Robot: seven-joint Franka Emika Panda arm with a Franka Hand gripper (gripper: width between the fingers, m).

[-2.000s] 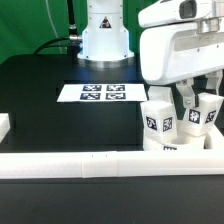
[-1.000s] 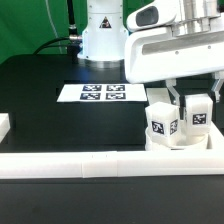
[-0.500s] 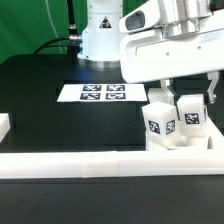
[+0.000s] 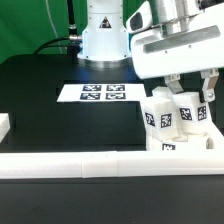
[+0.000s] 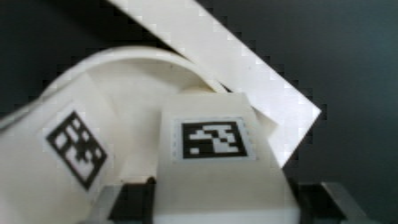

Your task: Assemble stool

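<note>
Now | stool leg (image 5: 217, 150): chunky, white, square black-and-white tag | hand (image 5: 221, 203): clamped on the leg

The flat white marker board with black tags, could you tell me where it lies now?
In the exterior view the marker board lies flat on the black table, in front of the robot's white base, left of the tagged white stool legs.

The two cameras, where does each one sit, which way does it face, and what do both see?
Exterior view: off the arm, low at the table's edge, looking across the rail and black table at the marker board, the arm's base and the gripper over the legs.
Wrist view: on the wrist, looking down between the fingers at a tagged leg on the seat.
Shared: the gripper and that leg, its tag facing both cameras.
</note>
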